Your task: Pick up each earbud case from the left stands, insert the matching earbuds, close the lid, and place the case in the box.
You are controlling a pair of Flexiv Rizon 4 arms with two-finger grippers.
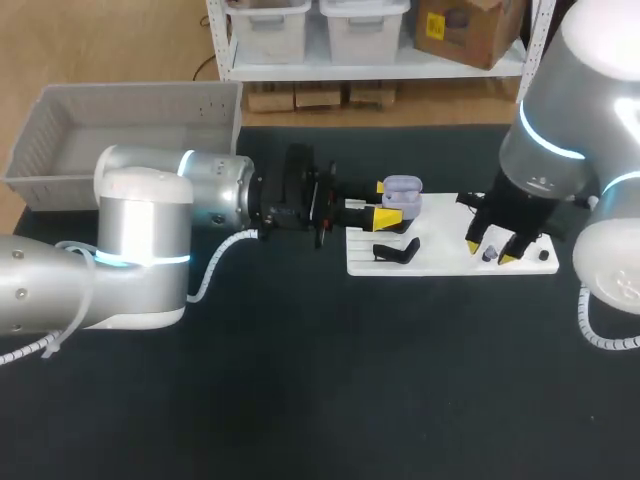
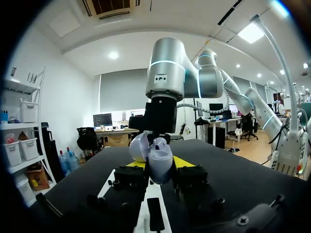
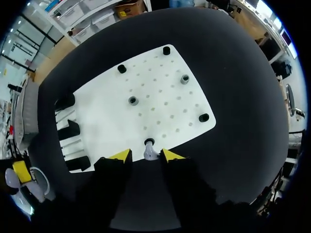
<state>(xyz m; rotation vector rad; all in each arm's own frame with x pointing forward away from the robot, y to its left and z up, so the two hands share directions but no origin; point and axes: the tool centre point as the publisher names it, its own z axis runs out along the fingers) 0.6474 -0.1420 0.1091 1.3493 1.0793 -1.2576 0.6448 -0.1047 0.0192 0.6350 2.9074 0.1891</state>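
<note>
While left claw point(image 2: 159, 165) clasps case point(image 2: 159, 153) | earbud point(image 3: 150, 151) between right claw point(image 3: 146, 155) tips

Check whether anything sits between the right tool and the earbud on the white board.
Nothing visible does. The earbud stands between the right tool's open fingers, with bare white board around it.

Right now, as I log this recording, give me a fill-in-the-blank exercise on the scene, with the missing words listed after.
1. The left end effector grips a lavender earbud case whose lid is ____.
2. The earbud between the right end effector's fingers sits at the edge of a board coloured ____.
3. The grey box stands on the ____ arm's side of the table.

Missing words: open; white; left.
</note>
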